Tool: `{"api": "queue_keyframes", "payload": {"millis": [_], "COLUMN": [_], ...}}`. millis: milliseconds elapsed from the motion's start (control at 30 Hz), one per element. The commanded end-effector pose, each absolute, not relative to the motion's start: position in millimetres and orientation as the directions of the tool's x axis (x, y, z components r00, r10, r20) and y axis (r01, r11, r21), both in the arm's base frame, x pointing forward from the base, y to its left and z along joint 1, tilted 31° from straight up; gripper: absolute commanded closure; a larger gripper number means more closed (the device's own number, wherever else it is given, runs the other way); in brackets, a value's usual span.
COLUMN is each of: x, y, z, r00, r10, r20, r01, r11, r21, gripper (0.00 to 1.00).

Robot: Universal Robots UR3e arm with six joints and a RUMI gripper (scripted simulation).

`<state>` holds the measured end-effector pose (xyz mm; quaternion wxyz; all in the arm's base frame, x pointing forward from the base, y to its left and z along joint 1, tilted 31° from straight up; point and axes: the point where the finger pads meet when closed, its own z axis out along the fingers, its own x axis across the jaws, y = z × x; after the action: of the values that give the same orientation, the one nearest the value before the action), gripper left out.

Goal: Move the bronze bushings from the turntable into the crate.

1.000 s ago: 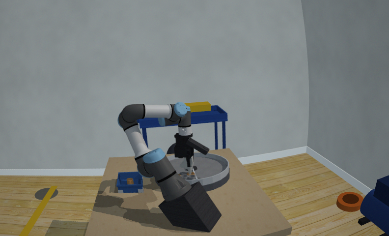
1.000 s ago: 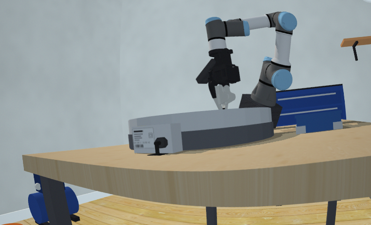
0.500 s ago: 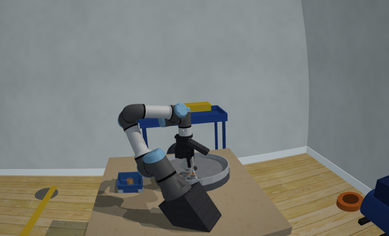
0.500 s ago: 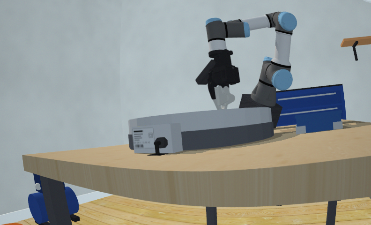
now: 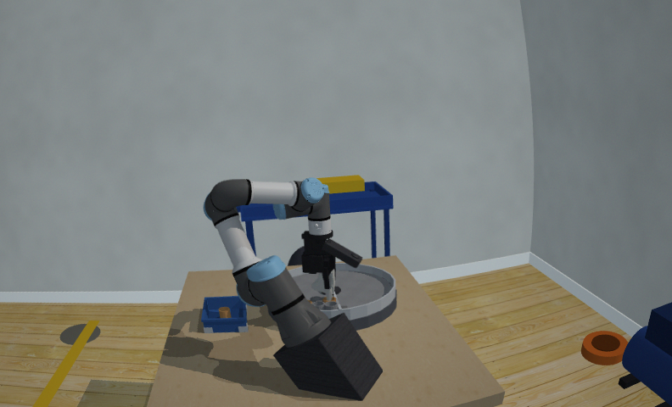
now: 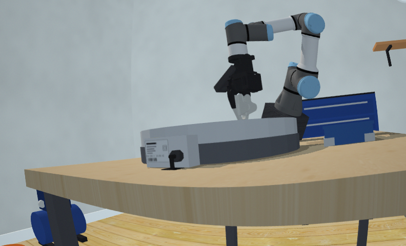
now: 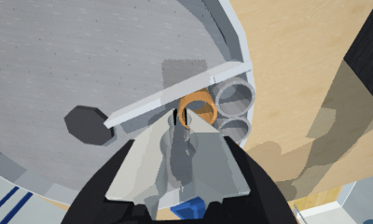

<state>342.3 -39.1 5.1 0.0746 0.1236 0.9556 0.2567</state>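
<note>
The turntable (image 5: 367,288) (image 6: 244,130) (image 7: 58,61) carries an upright bronze bushing (image 7: 193,97), with two steel bushings beside it, one at the upper right (image 7: 218,104) and one at the lower right (image 7: 233,119) in the wrist view. A small bit of bronze (image 5: 311,303) also shows at their left in the top view. My gripper (image 5: 331,298) (image 6: 243,118) (image 7: 180,109) is nearly closed, holding nothing. Its tips are over the bronze bushing's left rim in the wrist view; contact is unclear. The blue crate (image 5: 224,326) (image 6: 345,134) (image 7: 188,209) holds a bronze bushing (image 5: 224,313).
A pale straight bar (image 7: 172,94) crosses the turntable right beside the bushings. A dark hub (image 7: 88,125) stands at its inner end. The turntable's raised wall (image 5: 360,309) runs around the outside. The crate stands left of the turntable in the top view.
</note>
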Motion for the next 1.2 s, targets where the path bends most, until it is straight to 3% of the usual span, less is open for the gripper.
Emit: {"api": "queue_keyframes", "payload": {"millis": [0, 167, 200, 1167], "x": [342.9, 342.9, 342.9, 342.9], "y": [-39.4, -39.4, -39.4, -39.4], "z": [5.4, 5.4, 5.4, 5.4], "r00": [-0.958, -0.958, -0.958, -0.958], "r10": [0.276, 0.276, 0.276, 0.276], "r20": [-0.081, -0.081, -0.081, -0.081], "r01": [0.198, 0.198, 0.198, 0.198], "r11": [0.838, 0.838, 0.838, 0.838], "r21": [0.509, 0.509, 0.509, 0.509], "gripper": [0.95, 0.95, 1.00, 1.00]}}
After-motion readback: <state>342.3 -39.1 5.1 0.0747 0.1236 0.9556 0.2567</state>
